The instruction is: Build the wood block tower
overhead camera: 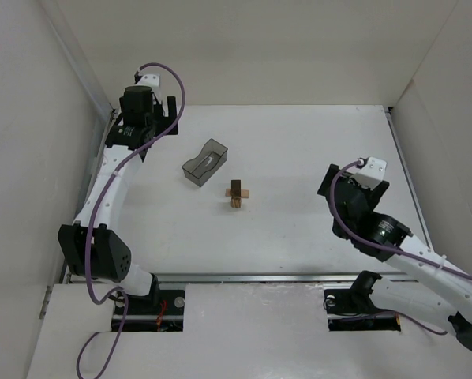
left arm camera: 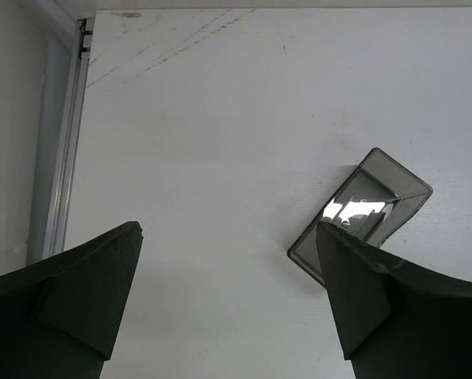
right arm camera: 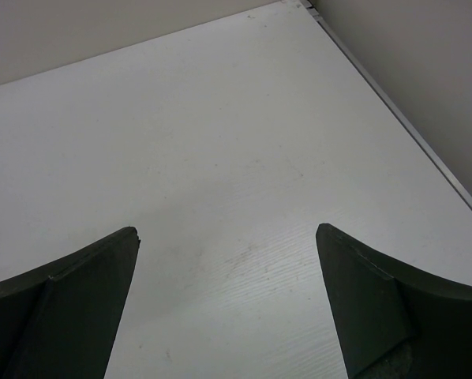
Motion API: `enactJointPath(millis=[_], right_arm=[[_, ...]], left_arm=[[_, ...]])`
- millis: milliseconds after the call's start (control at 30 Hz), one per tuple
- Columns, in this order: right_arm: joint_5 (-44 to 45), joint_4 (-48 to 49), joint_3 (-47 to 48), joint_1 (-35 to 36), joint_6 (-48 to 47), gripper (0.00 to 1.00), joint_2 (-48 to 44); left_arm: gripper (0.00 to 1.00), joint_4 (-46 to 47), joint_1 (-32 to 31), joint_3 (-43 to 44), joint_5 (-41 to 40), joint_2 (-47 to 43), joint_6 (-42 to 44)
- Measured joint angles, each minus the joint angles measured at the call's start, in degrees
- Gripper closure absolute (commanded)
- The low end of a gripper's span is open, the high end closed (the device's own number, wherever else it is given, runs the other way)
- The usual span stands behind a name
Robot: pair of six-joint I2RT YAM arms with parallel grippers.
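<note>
White table [overhead camera: 299,158] holds wood block tower [overhead camera: 236,195]; left hand [left arm camera: 228,229], right hand [right arm camera: 226,229] both spread.

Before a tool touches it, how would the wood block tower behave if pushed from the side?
The wood block tower would probably topple or scatter: its blocks look only stacked crosswise. It seems light, being tiny beside the grey bin, so a nudge may slide it on the smooth table.

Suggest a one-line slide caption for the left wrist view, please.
Open left gripper over the white table, with a translucent grey bin lying near one fingertip.
</note>
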Motion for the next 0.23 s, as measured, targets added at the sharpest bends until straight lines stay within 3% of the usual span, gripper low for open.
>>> enactJointPath(millis=[233], right_arm=[[0.0, -0.5, 0.04, 0.0, 1.22, 0.0, 0.37]], left_arm=[[0.1, 0.07, 0.0, 0.0, 0.0, -0.22, -0.04]])
